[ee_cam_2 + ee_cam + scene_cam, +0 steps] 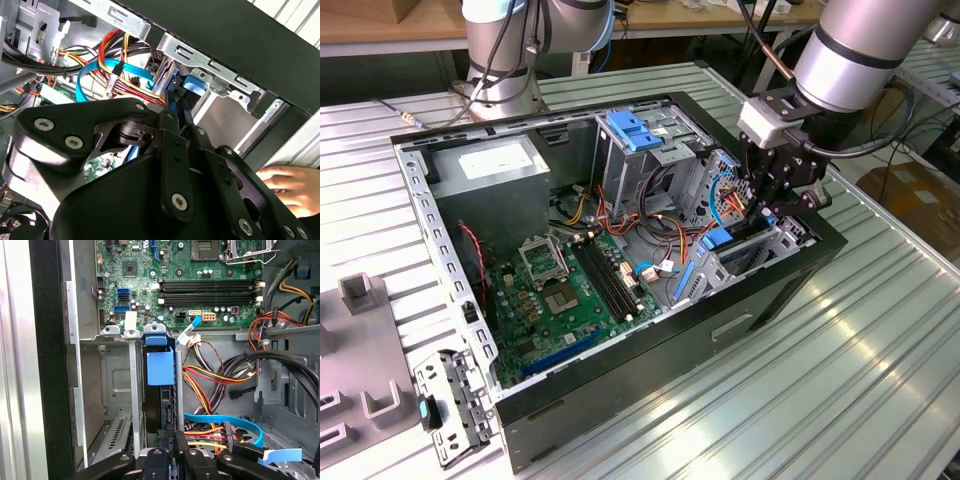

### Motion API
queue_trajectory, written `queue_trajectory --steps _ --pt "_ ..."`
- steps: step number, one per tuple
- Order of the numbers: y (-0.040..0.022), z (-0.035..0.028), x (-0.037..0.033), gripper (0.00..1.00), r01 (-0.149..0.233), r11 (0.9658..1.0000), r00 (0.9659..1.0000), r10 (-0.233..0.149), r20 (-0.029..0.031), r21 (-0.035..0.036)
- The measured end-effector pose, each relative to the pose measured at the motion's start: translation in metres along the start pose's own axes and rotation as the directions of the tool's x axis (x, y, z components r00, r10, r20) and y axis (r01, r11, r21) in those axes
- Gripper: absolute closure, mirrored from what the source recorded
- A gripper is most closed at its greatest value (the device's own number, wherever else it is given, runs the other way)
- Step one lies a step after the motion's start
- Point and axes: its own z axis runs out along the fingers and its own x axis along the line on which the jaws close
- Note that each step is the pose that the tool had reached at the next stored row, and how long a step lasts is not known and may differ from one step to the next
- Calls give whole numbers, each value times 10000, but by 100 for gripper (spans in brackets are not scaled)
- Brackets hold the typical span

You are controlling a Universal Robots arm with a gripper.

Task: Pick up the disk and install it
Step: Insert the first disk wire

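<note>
First wrist view: my fingers (pixel 171 452) clamp the disk (pixel 161 390), part-seated in its bay (pixel 117 385); install step, needs straight push.

An open black computer case (pixel 775 290) lies on a slatted metal table (pixel 880 400), with a green motherboard (pixel 555 300) on its floor and a grey power-supply box (pixel 490 170) toward the exterior view's left. A tall metal cage with a light-blue plastic top (pixel 632 130) stands near bundled coloured wires (pixel 210 377). A person's hand (pixel 290 187) rests beside the case in the second wrist view.
</note>
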Motion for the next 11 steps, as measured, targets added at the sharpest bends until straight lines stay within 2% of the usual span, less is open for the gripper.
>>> queue_trajectory --steps 1,2,5,8,9,10,11 --pt "-1 -19 0 82 0 10000 10000 0 0 0" --pt "-2 -39 -1 76 0 10000 10000 0 0 0" --pt "-5 -101 -2 76 0 10000 10000 0 -1 0" --pt "-6 -101 -3 76 0 10000 10000 0 3 0" --pt "-6 -102 -2 77 0 10000 10000 0 1 0" --pt "-6 -104 -2 84 0 10000 10000 0 -1 0" --pt "-6 -104 -3 84 0 10000 10000 0 -1 0"
